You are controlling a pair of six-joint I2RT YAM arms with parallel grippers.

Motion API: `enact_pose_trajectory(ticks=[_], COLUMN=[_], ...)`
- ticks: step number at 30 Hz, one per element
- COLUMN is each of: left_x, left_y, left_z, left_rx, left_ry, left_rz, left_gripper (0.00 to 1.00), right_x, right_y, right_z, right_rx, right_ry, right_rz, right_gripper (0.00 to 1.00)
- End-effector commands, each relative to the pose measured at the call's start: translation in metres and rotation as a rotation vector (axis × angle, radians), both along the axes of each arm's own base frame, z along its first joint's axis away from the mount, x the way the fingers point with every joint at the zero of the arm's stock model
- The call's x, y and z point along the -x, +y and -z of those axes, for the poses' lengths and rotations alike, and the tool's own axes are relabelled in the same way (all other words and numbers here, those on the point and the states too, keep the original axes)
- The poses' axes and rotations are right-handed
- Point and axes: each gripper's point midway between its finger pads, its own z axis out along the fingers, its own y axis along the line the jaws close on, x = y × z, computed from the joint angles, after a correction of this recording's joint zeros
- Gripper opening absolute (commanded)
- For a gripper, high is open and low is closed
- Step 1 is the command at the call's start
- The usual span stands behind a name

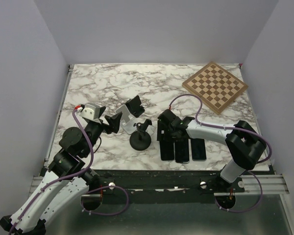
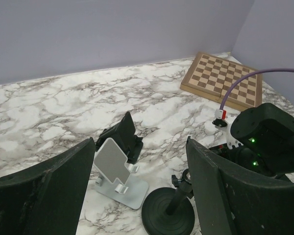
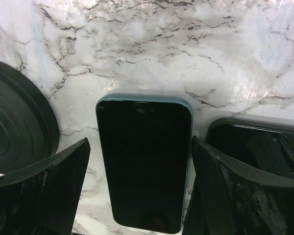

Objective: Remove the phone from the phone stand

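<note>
A dark phone with a teal edge (image 3: 144, 161) lies flat on the marble table, screen up. My right gripper (image 3: 141, 147) is open, one finger on each side of it, the left finger clearly apart from it. In the top view the right gripper (image 1: 167, 128) hangs over the leftmost phone (image 1: 167, 151) of three lying side by side. A silver phone stand (image 2: 112, 164) stands empty ahead of my open, empty left gripper (image 2: 139, 147), which sits just left of that stand (image 1: 123, 119) in the top view (image 1: 110, 125).
A black folding stand (image 2: 122, 134) stands behind the silver one. A black round-base holder (image 1: 140, 140) stands between the arms, close left of the phones. A second phone (image 3: 255, 147) lies right of the teal one. A wooden chessboard (image 1: 214, 86) sits at the far right.
</note>
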Motion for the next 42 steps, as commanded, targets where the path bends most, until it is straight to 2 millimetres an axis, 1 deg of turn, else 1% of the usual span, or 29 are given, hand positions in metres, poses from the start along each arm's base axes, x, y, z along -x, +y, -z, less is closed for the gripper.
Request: enact_pose_trajectory(ticks=[1, 7, 9, 11, 13, 15, 18, 20, 22, 24, 26, 28, 31, 33, 38, 39, 40, 42], left_x=[-0.001, -0.001, -0.002, -0.002, -0.001, -0.001, -0.001, -0.001, 0.000, 0.000, 0.001, 0.002, 0.005, 0.008, 0.019, 0.020, 0.023, 0.027], left_y=[0.004, 0.002, 0.002, 0.002, 0.003, 0.004, 0.006, 0.008, 0.011, 0.014, 0.018, 0.023, 0.033, 0.043, 0.067, 0.070, 0.075, 0.082], left_z=[-0.005, -0.003, -0.002, -0.003, -0.003, -0.003, -0.005, -0.005, -0.007, -0.008, -0.009, -0.011, -0.016, -0.020, -0.029, -0.027, -0.032, -0.034], left_rx=[0.008, 0.003, 0.002, 0.003, 0.004, 0.005, 0.011, 0.016, 0.027, 0.038, 0.053, 0.069, 0.100, 0.131, 0.228, 0.239, 0.265, 0.295], left_ry=[-0.015, -0.009, -0.008, -0.009, -0.010, -0.011, -0.018, -0.023, -0.031, -0.041, -0.051, -0.063, -0.093, -0.118, -0.200, -0.209, -0.234, -0.259], left_rz=[-0.018, -0.012, -0.012, -0.012, -0.014, -0.017, -0.025, -0.035, -0.047, -0.061, -0.077, -0.097, -0.132, -0.168, -0.247, -0.257, -0.266, -0.287], left_gripper=[0.83, 0.83, 0.83, 0.83, 0.83, 0.83, 0.83, 0.83, 0.83, 0.83, 0.83, 0.83, 0.83, 0.83, 0.84, 0.84, 0.85, 0.86], right_x=[0.004, 0.000, -0.003, -0.005, -0.008, -0.011, -0.013, -0.012, -0.010, -0.004, 0.004, 0.014, 0.032, 0.041, 0.061, 0.063, 0.067, 0.070], right_y=[-0.015, -0.013, -0.009, -0.007, -0.009, -0.013, -0.017, -0.024, -0.038, -0.058, -0.078, -0.099, -0.125, -0.140, -0.175, -0.181, -0.188, -0.198], right_z=[0.011, 0.000, -0.010, -0.025, -0.043, -0.066, -0.109, -0.140, -0.174, -0.208, -0.237, -0.261, -0.291, -0.301, -0.314, -0.314, -0.314, -0.310], right_rx=[0.050, 0.042, 0.021, -0.006, -0.027, -0.055, -0.142, -0.207, -0.273, -0.341, -0.400, -0.457, -0.537, -0.571, -0.654, -0.670, -0.691, -0.721], right_ry=[-0.002, -0.030, -0.053, -0.090, -0.133, -0.189, -0.307, -0.399, -0.504, -0.611, -0.713, -0.807, -0.930, -0.984, -1.082, -1.094, -1.107, -1.117], right_rz=[0.025, 0.017, 0.002, -0.001, 0.010, 0.019, 0.015, 0.027, 0.060, 0.113, 0.149, 0.179, 0.190, 0.210, 0.289, 0.306, 0.332, 0.384], right_gripper=[0.92, 0.92, 0.92, 0.92, 0.92, 0.92, 0.92, 0.93, 0.96, 1.00, 1.00, 1.00, 1.00, 1.00, 1.00, 1.00, 1.00, 1.00])
